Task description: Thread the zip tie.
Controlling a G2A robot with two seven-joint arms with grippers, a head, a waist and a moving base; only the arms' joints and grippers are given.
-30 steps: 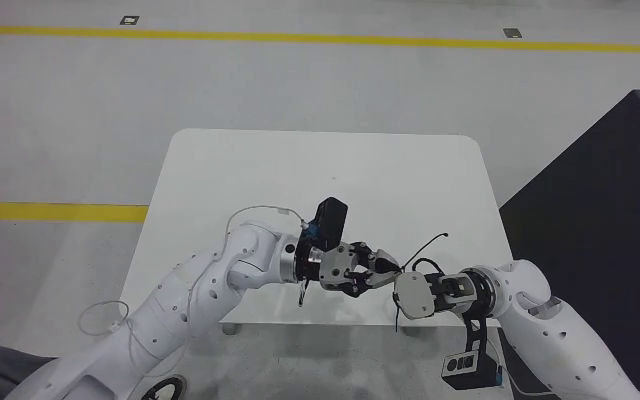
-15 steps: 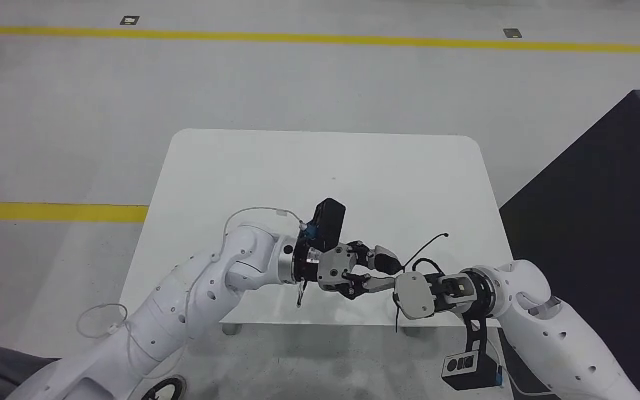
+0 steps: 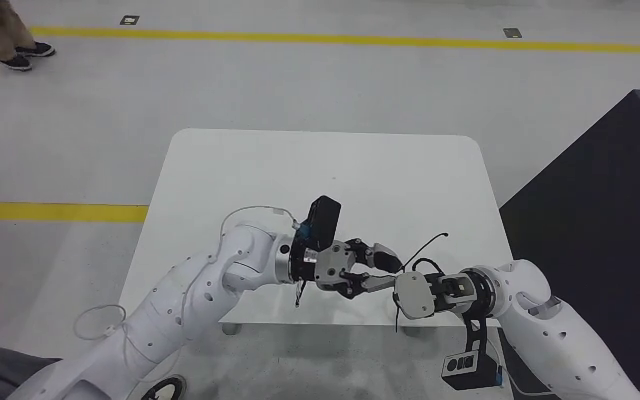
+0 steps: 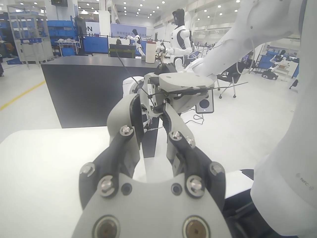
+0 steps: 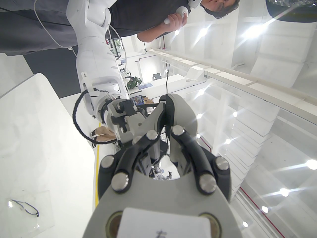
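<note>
1 zip tie [image 5: 167, 82] clamped in right end effector [image 5: 166, 104]; left end effector [image 4: 151, 111] parted, close alongside.

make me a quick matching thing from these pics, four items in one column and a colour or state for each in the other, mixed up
Column one:
1. right tool
2. left tool
3. zip tie
4. floor line

Column two:
a. yellow
b. open
c. shut on the zip tie
d. thin and black

Pairs: 1-c, 2-b, 3-d, 4-a
</note>
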